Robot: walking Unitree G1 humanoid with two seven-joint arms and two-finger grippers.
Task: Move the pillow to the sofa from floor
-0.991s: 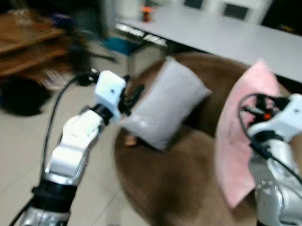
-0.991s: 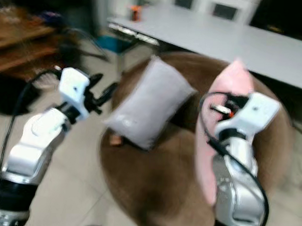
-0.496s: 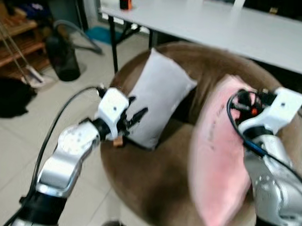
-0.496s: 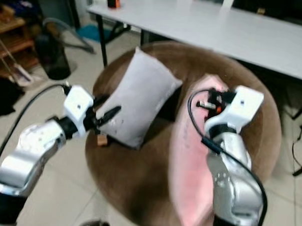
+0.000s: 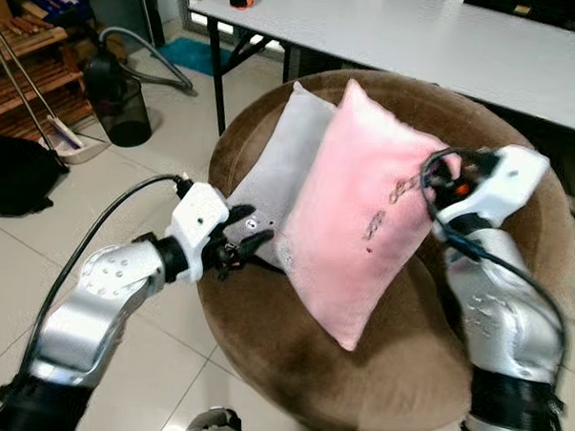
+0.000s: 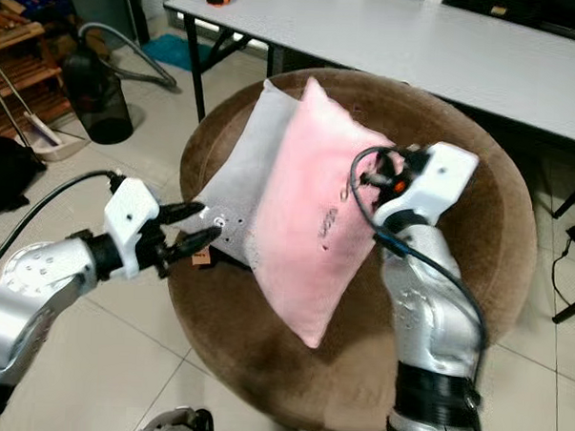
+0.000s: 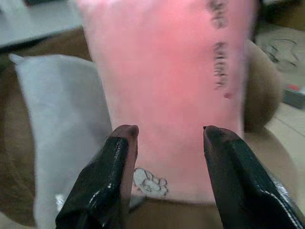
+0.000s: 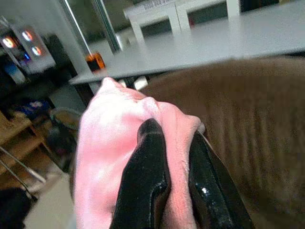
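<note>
Head view: right end effector (image 8: pixel 164 157) pinching a corner of the pink pillow (image 5: pixel 359 214), which is tilted over the round brown sofa (image 5: pixel 395 373) against a grey pillow (image 5: pixel 275 177); left end effector (image 5: pixel 243 250), fingers apart and holding nothing, beside both pillows

Grey pillow (image 5: pixel 275 167) partly hidden behind pink pillow (image 5: pixel 359 214), pink pillow's print (image 6: pixel 333 216) perhaps lettering, unreadable
</note>
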